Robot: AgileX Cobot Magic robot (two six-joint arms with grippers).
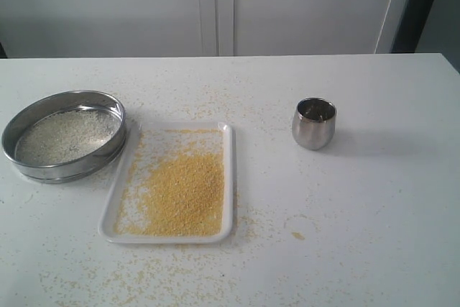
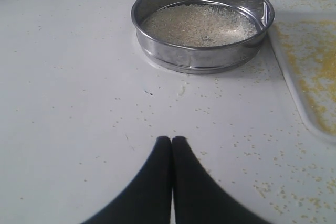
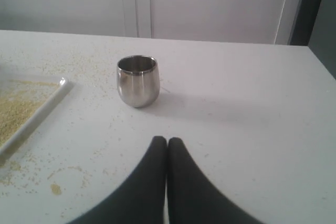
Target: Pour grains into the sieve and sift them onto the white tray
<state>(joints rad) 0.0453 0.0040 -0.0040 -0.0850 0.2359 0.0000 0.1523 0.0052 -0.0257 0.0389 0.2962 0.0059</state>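
Left gripper (image 2: 171,139) is closed: two smooth black fingers taper to rounded tips that press flat together with nothing between them. It points across bare desk toward the sieve and stands well apart from it. Right gripper (image 3: 167,140) is closed the same way, empty, aimed at the steel cup and also well apart from it. Neither pair of tips touches the surface. Neither arm shows in the exterior view.

The desk (image 1: 374,213) is flat, matte white and dusted with stray granules, thickest around the tray. The white tray (image 1: 231,177) is a glossy rectangle with rounded corners and a low raised rim; it lies left of the desk's middle, closer to the near edge than the far one. The sieve (image 1: 65,168), a wide shallow ring of polished steel with a mesh floor, sits by the left edge with its wall touching or just beside the tray's far left corner. The steel cup (image 1: 313,129), small, rounded and mirror-bright, stands upright right of the tray, well clear of it.

The grains are split: fine golden ones (image 1: 183,195) spread over the tray, heaviest toward its near end, and paler rice-like ones (image 1: 65,136) cover the sieve's mesh.
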